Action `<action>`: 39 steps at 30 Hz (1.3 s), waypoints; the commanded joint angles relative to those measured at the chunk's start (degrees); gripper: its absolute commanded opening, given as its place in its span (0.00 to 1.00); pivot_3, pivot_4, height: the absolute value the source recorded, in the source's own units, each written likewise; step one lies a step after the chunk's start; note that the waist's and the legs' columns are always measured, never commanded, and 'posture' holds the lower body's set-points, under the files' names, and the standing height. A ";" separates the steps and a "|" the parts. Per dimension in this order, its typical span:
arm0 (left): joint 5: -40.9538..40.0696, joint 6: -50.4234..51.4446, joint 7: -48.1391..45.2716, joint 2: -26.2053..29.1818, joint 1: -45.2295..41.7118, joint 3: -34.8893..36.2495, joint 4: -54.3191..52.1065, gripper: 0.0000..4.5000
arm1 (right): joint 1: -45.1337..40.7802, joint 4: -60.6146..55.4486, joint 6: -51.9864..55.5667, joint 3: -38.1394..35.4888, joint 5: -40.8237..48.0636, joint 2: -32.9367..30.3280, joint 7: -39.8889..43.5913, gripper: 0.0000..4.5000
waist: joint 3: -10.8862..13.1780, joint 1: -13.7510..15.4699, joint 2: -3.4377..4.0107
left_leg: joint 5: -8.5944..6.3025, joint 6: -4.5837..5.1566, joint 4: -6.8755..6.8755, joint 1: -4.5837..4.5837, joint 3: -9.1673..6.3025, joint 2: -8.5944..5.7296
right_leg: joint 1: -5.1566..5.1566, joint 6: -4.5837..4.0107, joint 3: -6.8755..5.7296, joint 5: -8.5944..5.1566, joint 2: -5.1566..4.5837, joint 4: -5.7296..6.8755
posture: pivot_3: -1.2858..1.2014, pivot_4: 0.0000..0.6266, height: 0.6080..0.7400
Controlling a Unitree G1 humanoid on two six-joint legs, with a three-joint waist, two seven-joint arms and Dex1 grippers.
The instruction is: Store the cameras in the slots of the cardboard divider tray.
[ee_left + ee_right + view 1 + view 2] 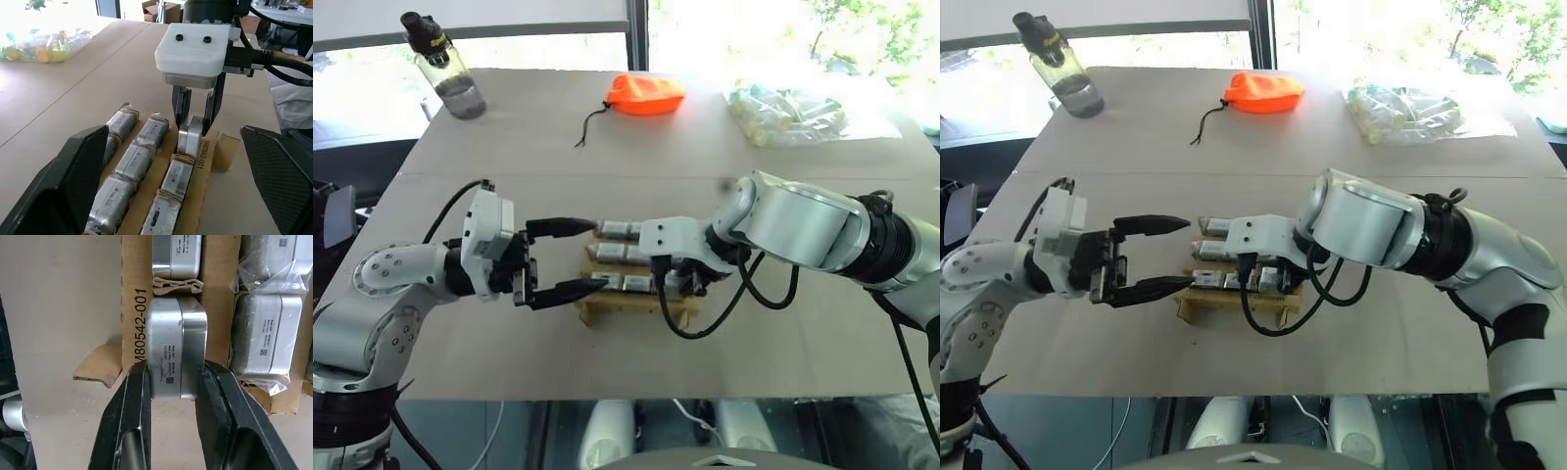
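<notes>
Nearest us, our right gripper (173, 382) pinched a camera (177, 352) by its sides, half into the end slot of the cardboard divider tray (215, 293), long axis running straight out from the fingertips. We judged a tilt could jam it on the divider. Our left gripper (566, 258) stood spread beside the tray.

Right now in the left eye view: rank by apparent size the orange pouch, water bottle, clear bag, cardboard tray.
1. Clear bag, widest.
2. Cardboard tray, partly hidden by the right gripper, so its rank is unsure.
3. Water bottle and orange pouch look alike; both are farther away.
</notes>
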 commanded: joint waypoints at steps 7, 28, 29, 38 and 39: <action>4.70 -1.86 -4.34 6.67 2.87 0.61 -0.82 1.00 | -0.41 0.97 -1.23 -0.03 -0.09 -0.51 -0.29 0.16 | 0.00 0.10 0.00 | 0.00 0.00 0.01 0.00 -0.01 0.00 | 0.00 0.00 -0.02 0.00 0.00 0.00 | 0.52 0.24 0.89; 6.62 -1.73 -5.94 8.03 2.72 0.81 -0.88 1.00 | -0.75 0.52 0.15 -0.13 1.07 0.30 -1.49 0.67 | 0.00 0.02 0.01 | 0.00 0.00 -0.01 -0.01 0.01 0.00 | 0.00 0.00 -0.01 0.00 0.00 -0.01 | 0.52 0.24 0.89; 6.29 -1.63 -5.91 7.89 2.51 0.85 -0.89 1.00 | -1.01 0.75 0.01 -0.92 1.22 0.38 -1.37 0.76 | 0.00 0.01 0.01 | 0.00 0.00 -0.01 0.00 0.00 0.00 | 0.00 0.00 -0.01 0.00 0.00 -0.01 | 0.52 0.24 0.89; 6.79 -2.55 -6.66 7.61 1.43 0.32 0.48 1.00 | 4.14 -0.04 -5.04 -12.98 4.26 -3.40 0.14 0.76 | 0.00 0.16 0.00 | 0.00 0.00 -0.01 -0.01 -0.01 0.00 | 0.00 0.00 -0.02 0.00 0.00 0.00 | 0.52 0.24 0.89; 6.39 -2.94 -6.64 6.88 1.44 0.55 0.72 1.00 | 5.94 -0.85 -7.31 -16.27 4.46 -4.14 -0.04 0.76 | -0.01 0.24 -0.02 | 0.00 0.00 0.00 -0.01 0.00 0.00 | 0.00 0.00 -0.01 0.00 0.00 -0.01 | 0.52 0.24 0.89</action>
